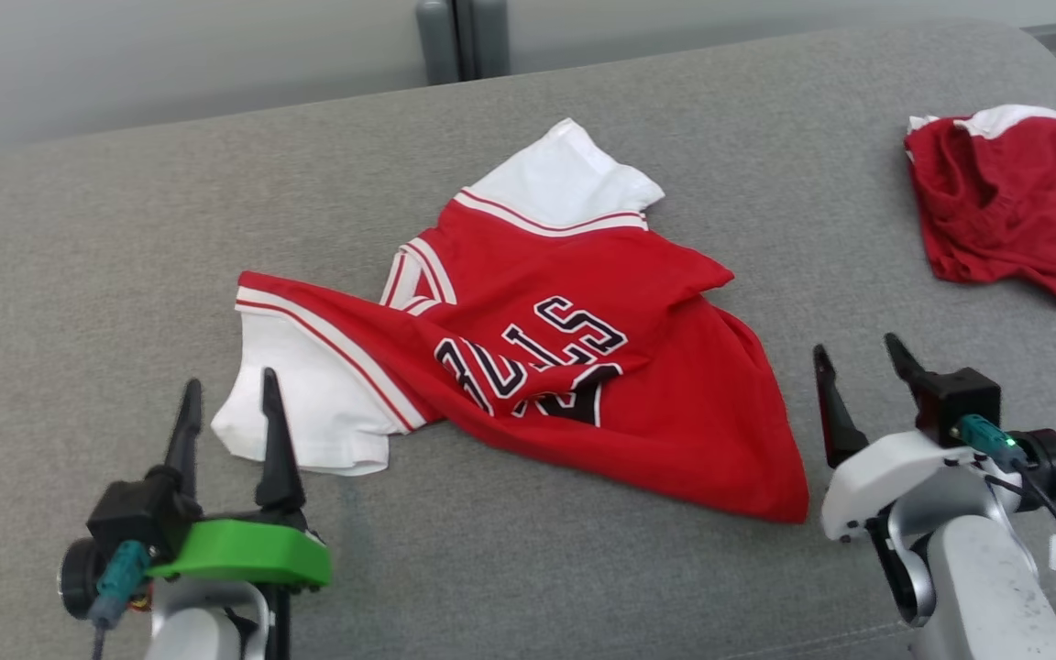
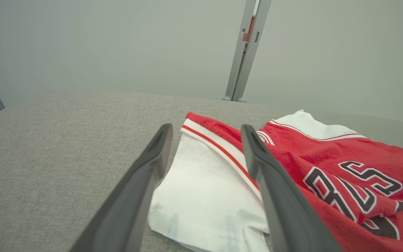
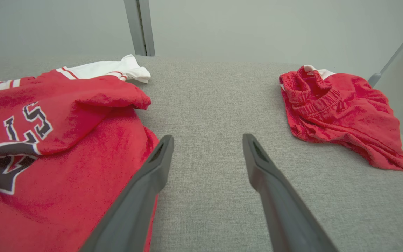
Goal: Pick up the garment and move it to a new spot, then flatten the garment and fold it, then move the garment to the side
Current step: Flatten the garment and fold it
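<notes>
The grey counter [image 1: 125,275] carries a crumpled red jersey [image 1: 583,385] at its middle. The jersey's long axis runs slantwise, collar toward far left, hem corner toward near right. A fold hides part of its slanted lettering. Red shorts [image 1: 1014,211] lie bunched at far right, cut off by the frame. The left hand [image 1: 230,380] is spread wide and empty by the near white sleeve. The right hand [image 1: 855,344] is wide and empty beside the hem.

The garment [image 1: 638,403] is recorded as soft, matt, slightly fuzzy cloth. The grey surface [image 1: 106,275] is covered in coarse woven fabric. The fingers [image 2: 131,199] of the left gripper [image 1: 228,380] are noted as smooth matt plastic.
</notes>
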You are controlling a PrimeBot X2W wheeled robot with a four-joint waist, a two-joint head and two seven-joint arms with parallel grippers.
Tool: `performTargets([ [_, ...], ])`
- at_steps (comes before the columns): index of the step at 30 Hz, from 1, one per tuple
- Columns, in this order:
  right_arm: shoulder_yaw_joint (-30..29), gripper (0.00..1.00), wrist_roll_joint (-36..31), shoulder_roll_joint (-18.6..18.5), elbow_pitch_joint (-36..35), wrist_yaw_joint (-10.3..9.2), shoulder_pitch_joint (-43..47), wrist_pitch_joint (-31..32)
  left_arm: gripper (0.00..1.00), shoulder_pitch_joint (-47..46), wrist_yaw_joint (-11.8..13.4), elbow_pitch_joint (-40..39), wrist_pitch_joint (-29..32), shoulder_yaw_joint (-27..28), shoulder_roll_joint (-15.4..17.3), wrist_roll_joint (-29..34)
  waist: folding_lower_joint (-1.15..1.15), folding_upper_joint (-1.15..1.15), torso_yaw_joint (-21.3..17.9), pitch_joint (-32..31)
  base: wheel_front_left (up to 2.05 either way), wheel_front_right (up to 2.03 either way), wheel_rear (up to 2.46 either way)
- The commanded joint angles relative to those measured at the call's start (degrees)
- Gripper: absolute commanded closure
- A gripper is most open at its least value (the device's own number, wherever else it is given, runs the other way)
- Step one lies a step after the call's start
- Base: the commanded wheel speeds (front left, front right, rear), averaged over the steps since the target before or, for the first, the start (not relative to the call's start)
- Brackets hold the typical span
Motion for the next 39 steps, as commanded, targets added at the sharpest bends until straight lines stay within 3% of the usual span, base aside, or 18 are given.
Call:
performTargets([
  [1,1.2,0.00,-0.3,-0.1,1.2,-0.09,-1.2,1.8,0.00,1.7,-0.5,-1.1,0.0,-0.7,-0.9,0.7,0.00,0.00,3.6,-1.7,0.00,0.00,0.00],
  [5,3.7,0.00,0.2,-0.7,5.7,-0.09,-3.3,7.0,0.00,3.8,-1.4,-2.9,0.0,-3.0,-2.8,1.6,0.00,0.00,6.8,-1.8,0.00,0.00,0.00],
  [13,2.7,0.00,0.5,-2.7,16.4,-0.09,-7.8,12.6,0.00,4.9,-2.1,-4.2,0.0,-7.0,-3.9,1.8,0.00,0.00,12.1,-1.6,0.00,0.00,0.00],
  [14,2.6,0.37,0.6,-2.9,17.2,-0.09,-8.1,12.6,0.00,5.1,-1.9,-4.3,0.0,-7.1,-4.0,1.8,0.00,0.00,12.4,-1.6,0.00,0.00,0.00],
  [15,2.3,0.67,0.7,-3.1,17.9,-0.09,-8.6,12.4,0.00,5.2,-1.8,-4.4,0.0,-7.2,-4.0,1.8,0.00,0.00,12.8,-1.6,0.00,0.00,0.00],
  [17,1.3,1.00,0.6,-4.0,19.0,-0.09,-9.9,11.5,0.00,5.1,-1.8,-4.5,0.0,-7.2,-4.0,1.6,0.00,0.00,13.7,-1.6,0.00,0.00,0.00],
  [27,-6.1,1.00,-2.4,-9.2,22.9,-0.09,-18.8,10.2,0.00,5.2,-2.0,-4.8,0.0,-7.9,-4.2,1.4,0.00,0.00,16.5,-0.4,0.00,0.00,0.00],
  [36,-7.8,1.00,-8.1,-13.0,29.2,-0.09,-29.5,7.9,0.00,3.1,-1.8,-5.2,0.0,-8.5,-4.2,1.1,0.00,0.00,18.2,2.2,0.00,0.00,0.00],
  [39,-8.5,1.00,-8.9,-12.6,31.5,-0.09,-32.0,6.3,0.00,3.1,-1.6,-5.1,0.0,-8.6,-4.1,1.2,0.00,0.00,18.5,2.4,0.00,0.00,0.00],
])
